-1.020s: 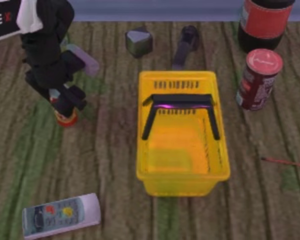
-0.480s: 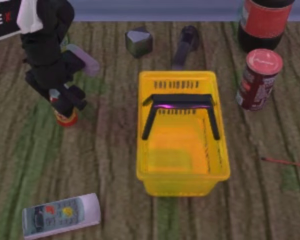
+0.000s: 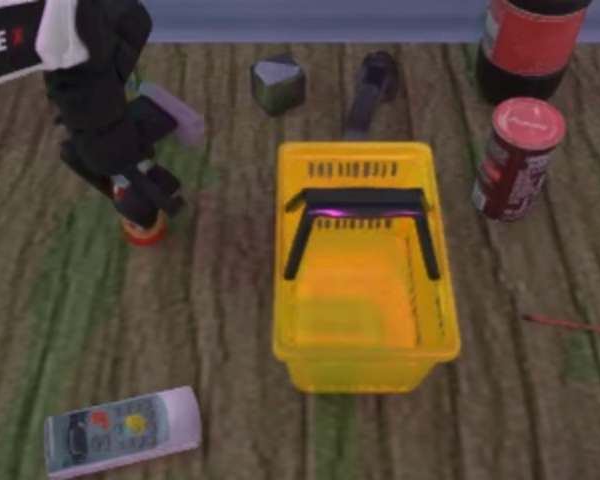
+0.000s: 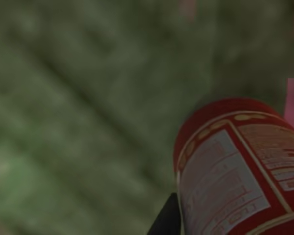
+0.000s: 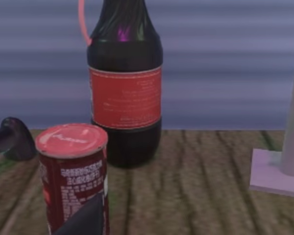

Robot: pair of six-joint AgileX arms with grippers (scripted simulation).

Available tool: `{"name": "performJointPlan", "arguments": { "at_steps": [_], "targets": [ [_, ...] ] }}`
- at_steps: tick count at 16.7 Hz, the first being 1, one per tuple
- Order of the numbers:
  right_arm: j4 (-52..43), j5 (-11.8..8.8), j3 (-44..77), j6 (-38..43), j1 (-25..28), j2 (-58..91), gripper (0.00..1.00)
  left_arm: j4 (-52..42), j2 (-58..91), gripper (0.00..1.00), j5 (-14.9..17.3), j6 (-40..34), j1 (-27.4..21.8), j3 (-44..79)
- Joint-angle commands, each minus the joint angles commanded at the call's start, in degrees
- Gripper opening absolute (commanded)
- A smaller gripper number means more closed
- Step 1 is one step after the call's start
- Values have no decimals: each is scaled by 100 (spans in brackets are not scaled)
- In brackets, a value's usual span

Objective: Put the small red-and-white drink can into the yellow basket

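The left gripper (image 3: 145, 205) is clamping its fingers on the small red-and-white drink can (image 3: 143, 228), left of the yellow basket (image 3: 364, 355) and apparently just off the table; the basket is sitting empty, so the carry and drop are remaining. Open wood is lying between them; its raised black handles (image 3: 360, 215) are narrowing the entry.

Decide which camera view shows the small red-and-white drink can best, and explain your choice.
The left wrist view: the small red-and-white drink can shows close up in the lower right corner, partly cut off, its label panel visible. The top view shows only its red base under the left gripper, left of the yellow basket. The right wrist view misses it entirely.
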State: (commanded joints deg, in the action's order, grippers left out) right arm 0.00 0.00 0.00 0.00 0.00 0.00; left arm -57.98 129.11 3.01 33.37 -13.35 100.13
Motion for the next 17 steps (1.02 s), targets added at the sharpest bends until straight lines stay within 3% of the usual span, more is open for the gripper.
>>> {"name": "performJointPlan", "arguments": {
  "at_steps": [2,5,17],
  "targets": [
    [0,0,0,0,0,0,100,508,-17,0,400,-151,-46,-104],
    [0,0,0,0,0,0,100,1664,-68,0,1242,-498,-123,-352],
    [0,0,0,0,0,0,100,8210,-721,0,5618,-2507,-462,-2110]
  ]
}}
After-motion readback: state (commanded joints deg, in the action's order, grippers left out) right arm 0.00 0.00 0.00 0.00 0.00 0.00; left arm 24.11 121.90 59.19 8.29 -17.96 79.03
